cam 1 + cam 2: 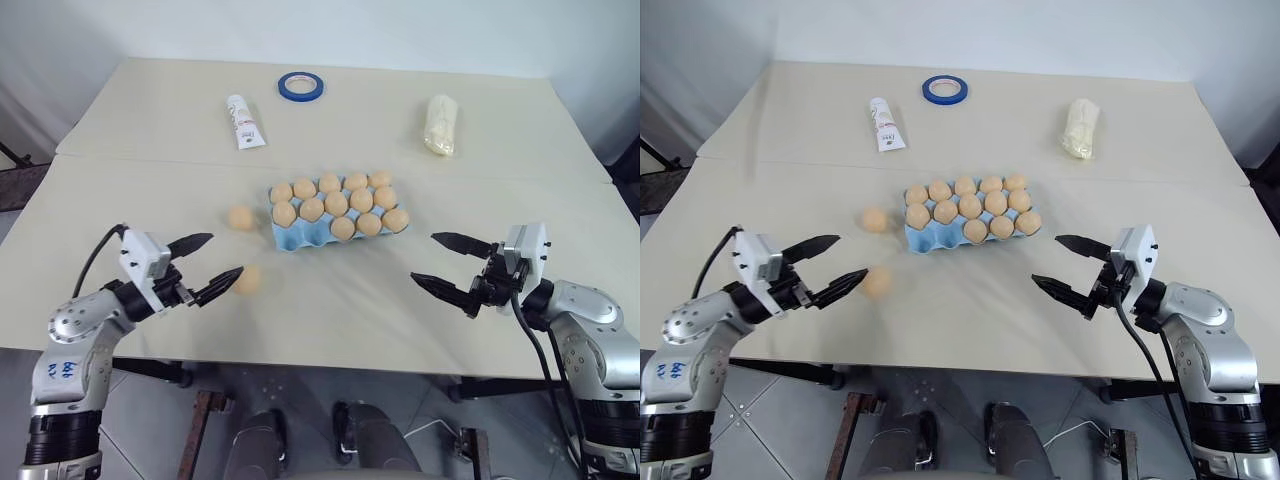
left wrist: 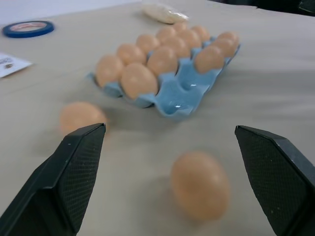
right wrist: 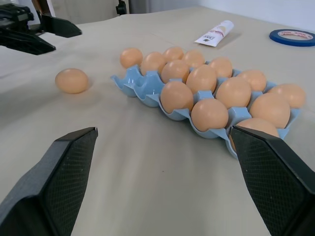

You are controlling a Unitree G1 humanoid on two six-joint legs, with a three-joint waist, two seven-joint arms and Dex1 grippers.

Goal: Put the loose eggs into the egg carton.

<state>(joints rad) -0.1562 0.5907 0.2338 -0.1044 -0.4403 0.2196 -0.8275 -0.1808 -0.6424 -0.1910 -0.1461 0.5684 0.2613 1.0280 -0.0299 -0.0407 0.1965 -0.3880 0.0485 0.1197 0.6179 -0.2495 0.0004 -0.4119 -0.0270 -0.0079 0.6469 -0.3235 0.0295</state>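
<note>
The light blue egg carton (image 1: pixel 293 238) sits mid-table, holding several tan eggs, with two front-left cups bare. Two loose eggs lie to its left. One egg (image 1: pixel 240 217) rests beside the carton's left end. The other egg (image 1: pixel 247 279) lies nearer me, just past the tips of my left gripper (image 1: pixel 222 258). That gripper is open, empty and level, and in the left wrist view this egg (image 2: pixel 200 184) lies between its fingers (image 2: pixel 74 167). My right gripper (image 1: pixel 424 258) hovers open and empty to the front right of the carton (image 3: pixel 142 86), apart from it.
A blue tape ring (image 1: pixel 300 86), a white tube (image 1: pixel 243 122) and a pale yellow bundle (image 1: pixel 441 124) lie at the back of the table. The table's front edge (image 1: pixel 330 362) runs just below both grippers.
</note>
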